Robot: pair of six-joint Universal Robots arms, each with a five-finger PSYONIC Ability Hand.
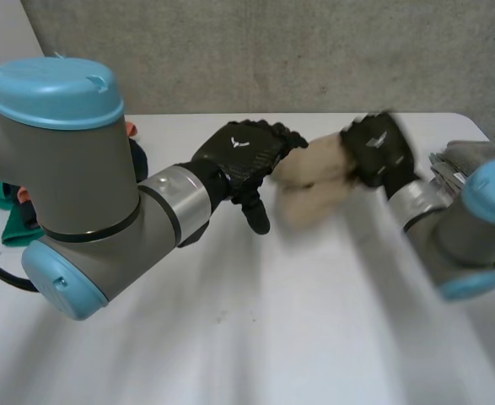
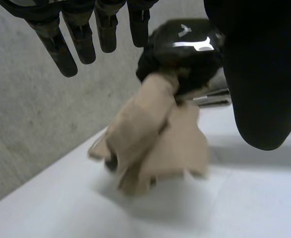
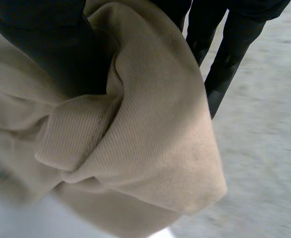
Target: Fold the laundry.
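Above the far half of the white table [image 1: 314,321], roughly midway between its left and right edges, a small beige ribbed cloth [image 1: 314,181] hangs bunched from the right hand [image 1: 380,152]. That hand's thumb and fingers are curled tight round a wad of the cloth's upper part. Loose folds droop toward the tabletop, and I cannot tell whether they touch it. The left hand [image 1: 245,154] hovers just beside the cloth, its fingers [image 2: 61,54] straight and spread, holding nothing. The fabric looks light, soft and limp, so it should not slip but will crumple readily. A free corner or hem at the hanging end seems the best place for the left hand to pinch and draw it flat.
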